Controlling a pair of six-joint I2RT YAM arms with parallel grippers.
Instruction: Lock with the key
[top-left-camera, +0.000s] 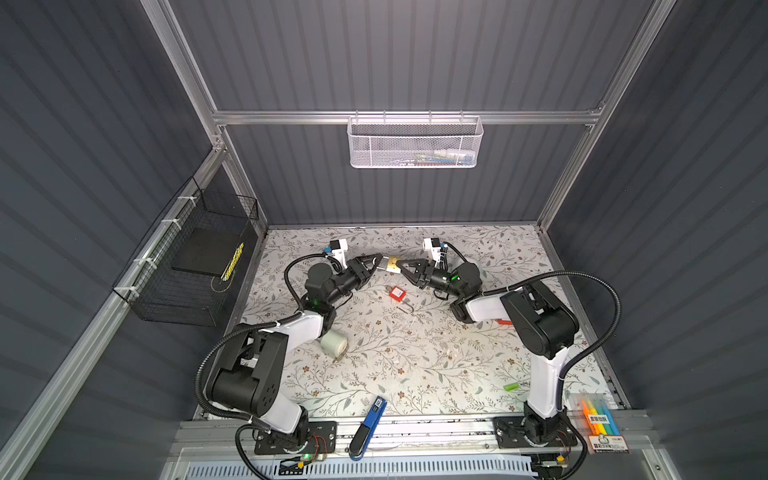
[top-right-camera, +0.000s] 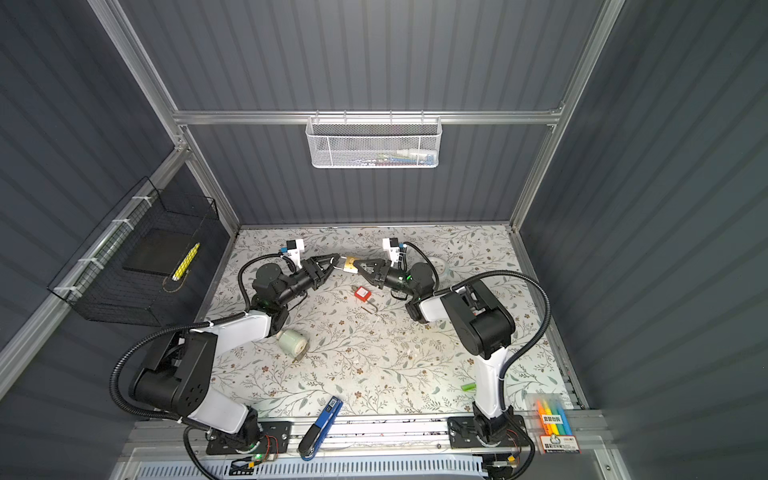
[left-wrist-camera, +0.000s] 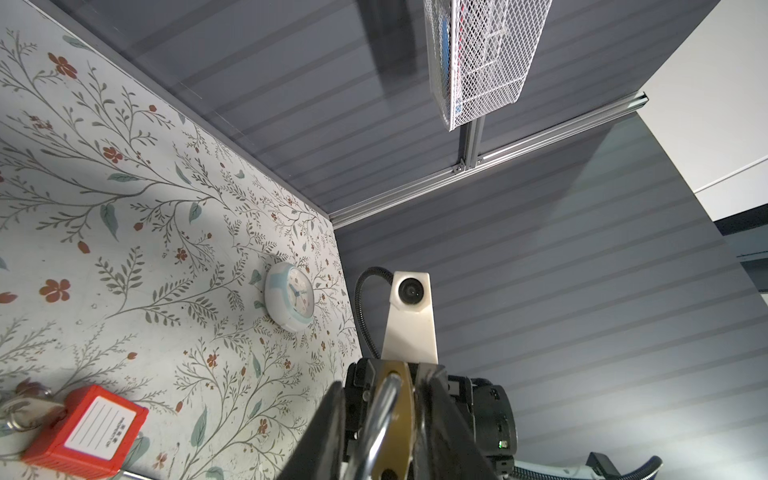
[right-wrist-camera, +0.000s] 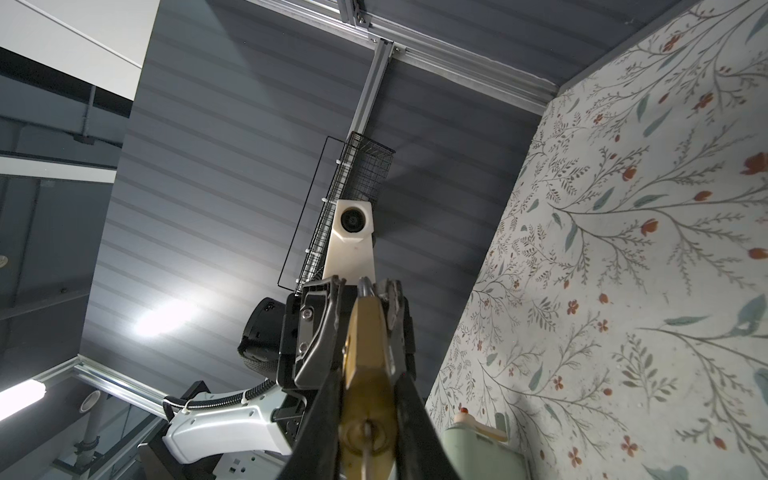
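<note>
The right gripper (top-left-camera: 402, 264) clamps the brass padlock (top-left-camera: 392, 264). Its long axis aims the shackle (left-wrist-camera: 384, 409) into the left gripper (top-left-camera: 377, 262), whose jaws straddle it; I cannot tell if they grip.

Brass padlock (top-left-camera: 391, 264) held in the air, body clamped between fingers of right gripper (top-left-camera: 401, 264), silver shackle (left-wrist-camera: 383, 409) pointed toward the left arm, key (right-wrist-camera: 365, 451) seated in keyhole at opposite end, shackle state unclear

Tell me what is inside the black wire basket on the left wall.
The black wire basket holds a flat black slab, with a yellow patterned stick lying along one edge. Anything beneath the slab is covered, and the stick is too small to identify.
</note>
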